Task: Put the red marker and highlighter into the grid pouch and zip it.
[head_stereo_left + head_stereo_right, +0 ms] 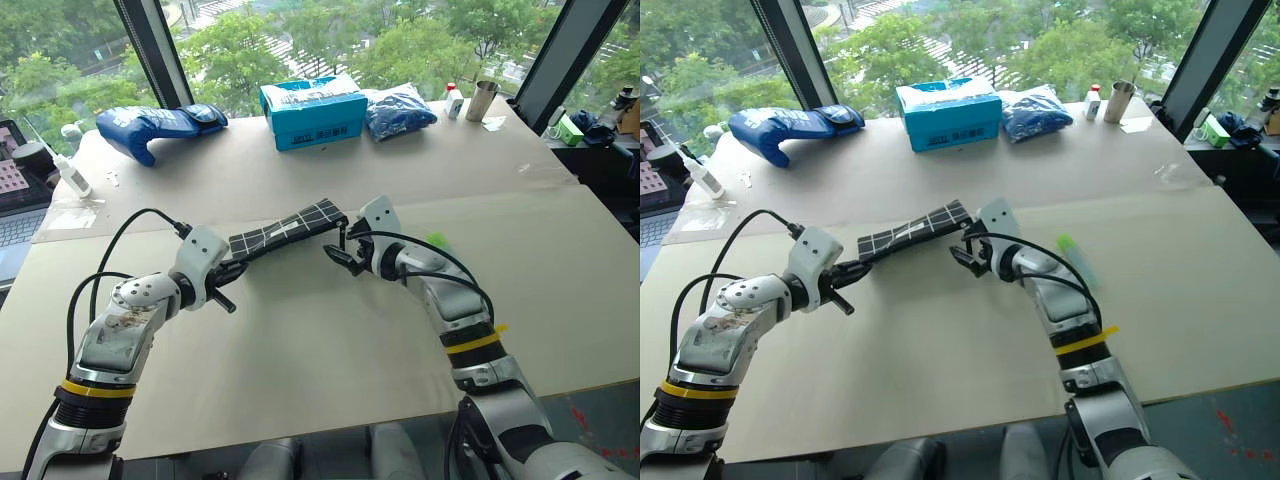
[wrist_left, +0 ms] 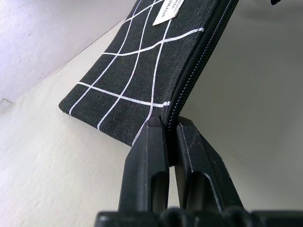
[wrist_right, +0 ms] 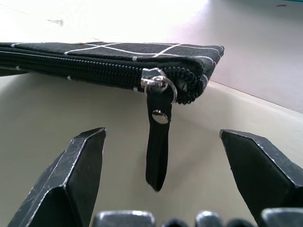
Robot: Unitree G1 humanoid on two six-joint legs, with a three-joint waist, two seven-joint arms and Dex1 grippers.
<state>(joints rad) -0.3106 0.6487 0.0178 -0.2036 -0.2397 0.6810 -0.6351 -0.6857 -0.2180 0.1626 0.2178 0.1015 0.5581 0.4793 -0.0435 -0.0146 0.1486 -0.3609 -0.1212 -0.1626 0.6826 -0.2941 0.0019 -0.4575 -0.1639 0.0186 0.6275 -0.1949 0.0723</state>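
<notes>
I see the flat black fabric grid pouch with thin white lines lifted off the table, spanning between both grippers. Left gripper is clamped shut on its zipper-edge corner. Right gripper stands wide, holding nothing; the black zipper strap hangs between its fingers, untouched. Green highlighter lies on the table beside the right arm

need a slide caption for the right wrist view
Open right end effector lined up on the black zipper strap hanging from the closed end of the grid pouch.
</notes>
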